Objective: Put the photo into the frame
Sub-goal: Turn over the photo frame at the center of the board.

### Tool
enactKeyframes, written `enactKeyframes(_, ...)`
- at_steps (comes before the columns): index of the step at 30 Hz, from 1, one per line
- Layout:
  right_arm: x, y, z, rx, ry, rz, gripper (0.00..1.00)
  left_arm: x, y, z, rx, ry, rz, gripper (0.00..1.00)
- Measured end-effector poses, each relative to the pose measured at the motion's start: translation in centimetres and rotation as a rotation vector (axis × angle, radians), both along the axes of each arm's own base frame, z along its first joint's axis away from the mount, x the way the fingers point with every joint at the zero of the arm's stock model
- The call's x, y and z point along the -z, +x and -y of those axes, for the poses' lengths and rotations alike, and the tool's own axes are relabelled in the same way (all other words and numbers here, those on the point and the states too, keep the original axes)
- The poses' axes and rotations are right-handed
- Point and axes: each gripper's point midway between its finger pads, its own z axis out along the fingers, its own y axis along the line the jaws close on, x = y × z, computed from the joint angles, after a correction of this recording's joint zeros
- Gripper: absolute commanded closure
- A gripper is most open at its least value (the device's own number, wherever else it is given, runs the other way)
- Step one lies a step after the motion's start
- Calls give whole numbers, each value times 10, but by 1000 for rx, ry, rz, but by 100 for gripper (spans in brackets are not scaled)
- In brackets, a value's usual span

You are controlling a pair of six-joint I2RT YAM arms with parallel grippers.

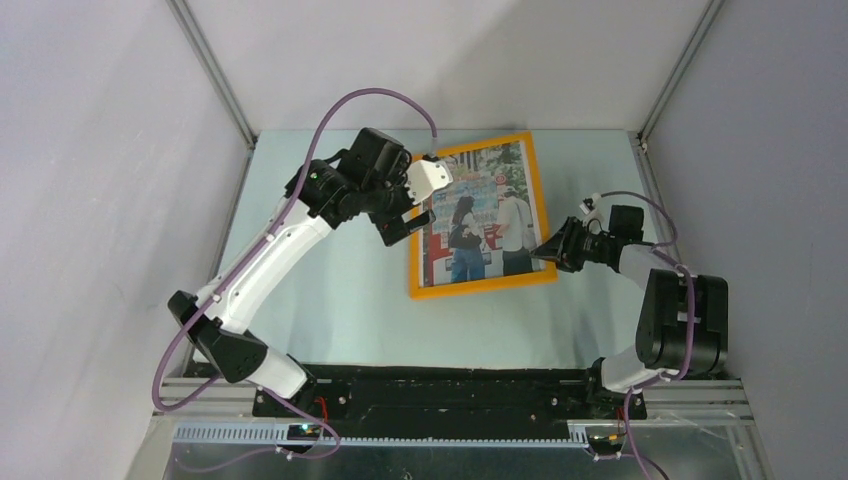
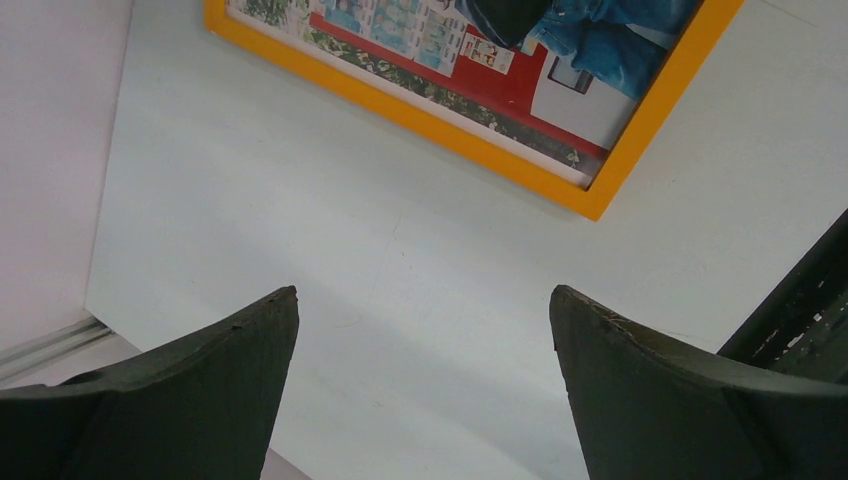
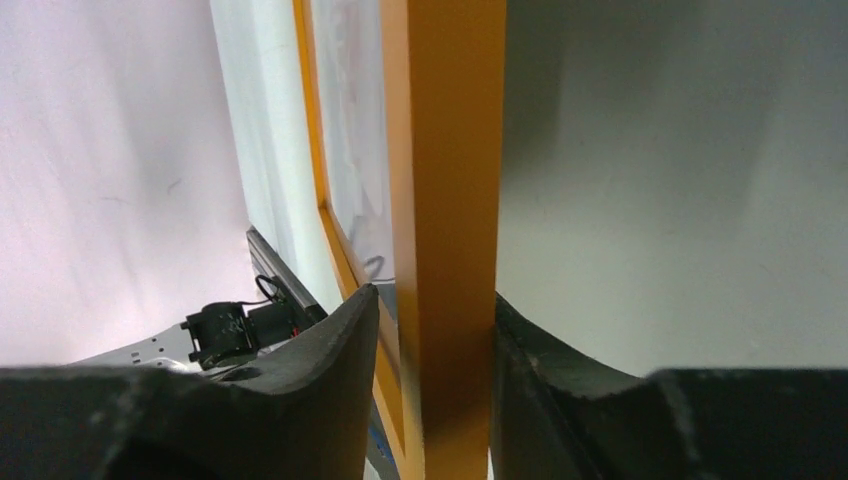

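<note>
Black-and-white left arm (image 1: 268,258) and right arm (image 1: 685,320) carry purple cables (image 1: 375,93)

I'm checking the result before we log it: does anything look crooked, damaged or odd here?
Only a slight skew: the frame lies turned a little against the edges of the table, its right side farther back. The photo lies inside it, with no visible damage. The right gripper straddles the frame's right rail.
</note>
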Motion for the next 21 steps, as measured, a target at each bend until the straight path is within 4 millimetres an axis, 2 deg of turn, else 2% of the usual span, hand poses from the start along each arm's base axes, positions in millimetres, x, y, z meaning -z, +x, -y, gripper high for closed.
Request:
enactKeyframes(2, 9, -2, -1, -6, 2, -18, 49, 3, 1, 1, -1, 2, -3, 0)
enactKeyframes(4, 18, -3, -1, -13, 4, -36, 36, 6, 0, 0, -1, 8, -10, 0)
enactKeyframes(6, 26, -3, 0, -14, 7, -56, 32, 11, 0, 0, -1, 16, -19, 0)
enactKeyframes(12, 46, -3, 4, -16, 9, -93, 28, 14, 4, -1, -12, 31, -16, 0)
enactKeyframes(21, 55, -3, 7, -19, -13, -97, 25, 20, 6, 0, -14, 40, -24, 0)
